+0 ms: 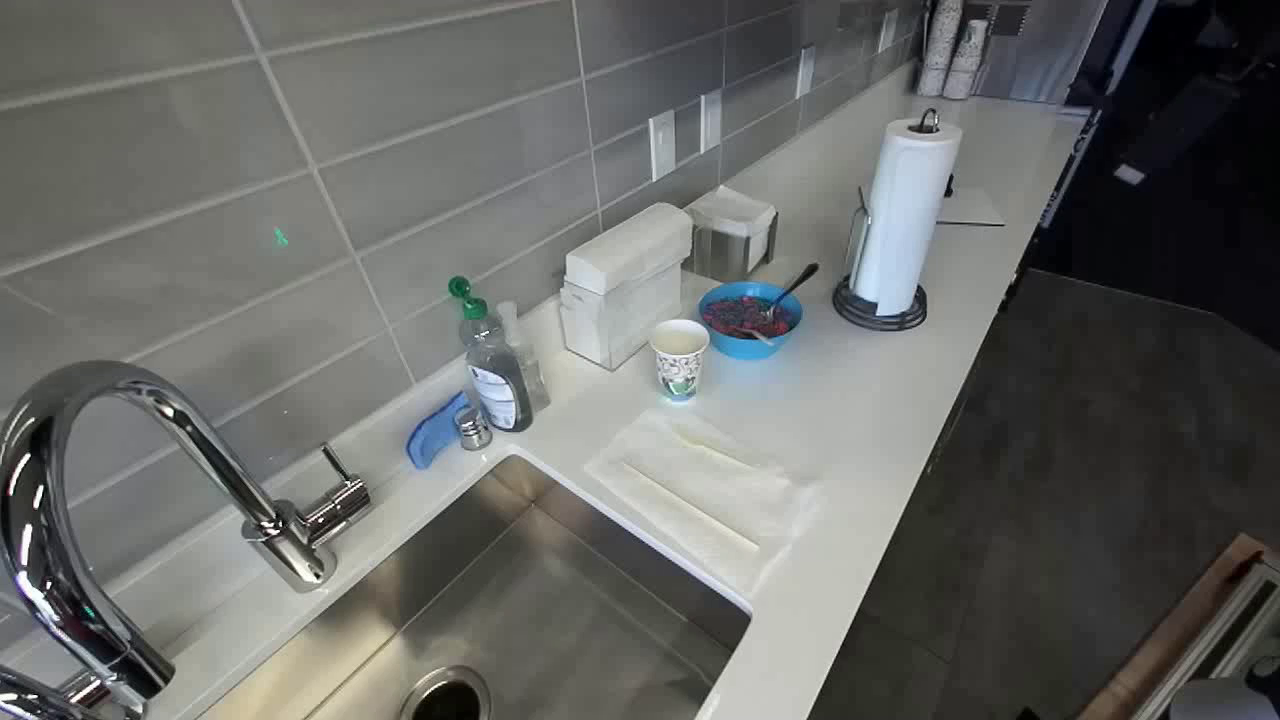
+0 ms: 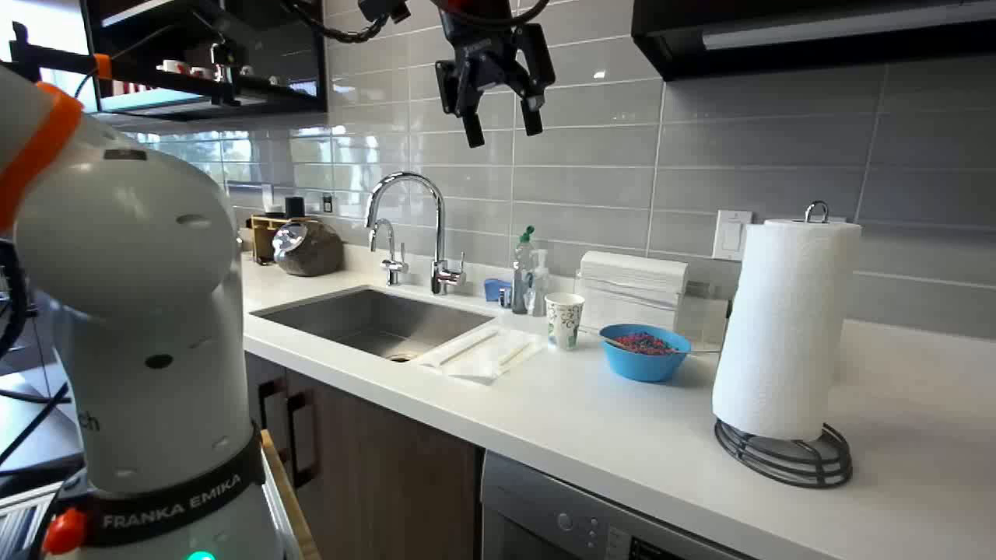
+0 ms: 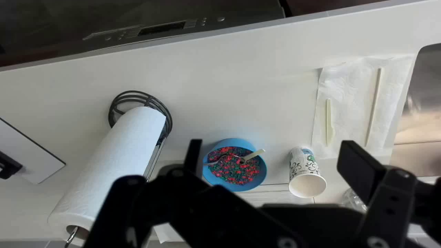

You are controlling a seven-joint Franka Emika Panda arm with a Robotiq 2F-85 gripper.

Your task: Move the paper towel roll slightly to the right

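Note:
The paper towel roll is a tall white cylinder standing upright on a dark wire holder with a round base. It shows in both exterior views (image 1: 908, 225) (image 2: 787, 334), and at the left in the wrist view (image 3: 117, 155). My gripper (image 2: 503, 128) is open and empty, high above the counter and apart from the roll. In the wrist view the gripper's fingers (image 3: 274, 153) are wide apart, with the blue bowl and the paper cup seen far below between them. The roll lies outside the fingers, past the left one.
A blue bowl (image 2: 644, 354) with a spoon and a paper cup (image 2: 563, 320) stand between roll and sink (image 1: 560, 600). White towel dispensers (image 1: 628, 285) stand by the tiled wall. A cloth with utensils (image 1: 705, 490) lies beside the sink. A dark cabinet (image 2: 825, 47) hangs above the roll.

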